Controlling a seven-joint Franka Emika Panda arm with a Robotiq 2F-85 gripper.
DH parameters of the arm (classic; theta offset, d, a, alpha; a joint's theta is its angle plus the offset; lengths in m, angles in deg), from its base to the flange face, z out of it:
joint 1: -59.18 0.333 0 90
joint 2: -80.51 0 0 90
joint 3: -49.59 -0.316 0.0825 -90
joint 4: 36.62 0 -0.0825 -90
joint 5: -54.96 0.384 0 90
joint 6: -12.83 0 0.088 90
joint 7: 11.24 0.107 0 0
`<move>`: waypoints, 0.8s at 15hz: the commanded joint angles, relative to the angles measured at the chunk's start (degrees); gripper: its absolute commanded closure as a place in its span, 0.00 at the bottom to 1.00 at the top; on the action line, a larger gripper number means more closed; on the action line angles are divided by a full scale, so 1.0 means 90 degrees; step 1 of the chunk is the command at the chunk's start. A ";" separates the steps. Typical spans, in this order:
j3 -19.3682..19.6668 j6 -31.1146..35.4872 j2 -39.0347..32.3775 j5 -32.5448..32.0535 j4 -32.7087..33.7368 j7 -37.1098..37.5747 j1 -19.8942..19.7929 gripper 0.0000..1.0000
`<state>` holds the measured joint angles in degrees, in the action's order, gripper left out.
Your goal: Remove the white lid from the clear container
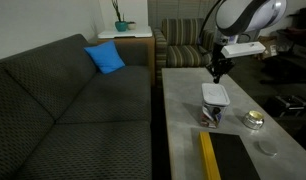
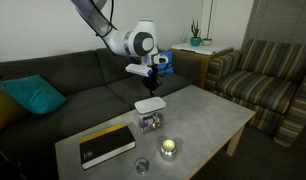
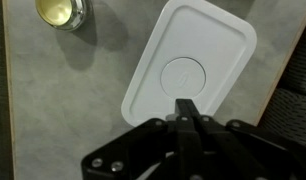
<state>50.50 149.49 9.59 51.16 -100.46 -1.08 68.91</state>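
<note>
The white lid (image 1: 215, 93) (image 2: 149, 105) is a rounded rectangle with a raised rim. In both exterior views it lies on top of the clear container (image 1: 210, 117) (image 2: 148, 124), which shows dark and coloured items through its wall. In the wrist view the lid (image 3: 193, 55) fills the middle and hides the container beneath it. My gripper (image 1: 217, 75) (image 2: 151, 88) (image 3: 183, 103) hangs just above the lid. Its fingers are pressed together and hold nothing. The fingertips point at the lid's middle.
A small round yellowish dish (image 1: 254, 120) (image 2: 169, 148) (image 3: 61, 12) and a grey disc (image 1: 266, 147) (image 2: 142, 166) sit on the grey table (image 1: 183, 110) (image 2: 203, 115). A black and yellow book (image 1: 228, 158) (image 2: 105, 145) lies near the container. A dark sofa (image 1: 63, 100) borders the table.
</note>
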 commanded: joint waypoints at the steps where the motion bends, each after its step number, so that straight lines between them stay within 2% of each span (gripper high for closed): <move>1: -0.0155 -0.0483 -0.0026 0.0154 0.0067 -0.0217 -0.0127 1.00; 3: -0.0204 -0.0692 0.0002 0.0176 0.0084 -0.0286 -0.0162 1.00; 4: -0.0222 -0.0644 0.0121 0.0157 0.0017 -0.0384 -0.0191 1.00; 5: -0.0056 -0.0477 -0.0035 0.0069 0.0063 -0.0102 -0.0025 0.99; 12: -0.0024 -0.0306 -0.0171 0.0054 0.0257 -0.0043 0.0015 1.00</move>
<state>49.81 145.94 9.67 51.51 -99.88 -2.08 68.45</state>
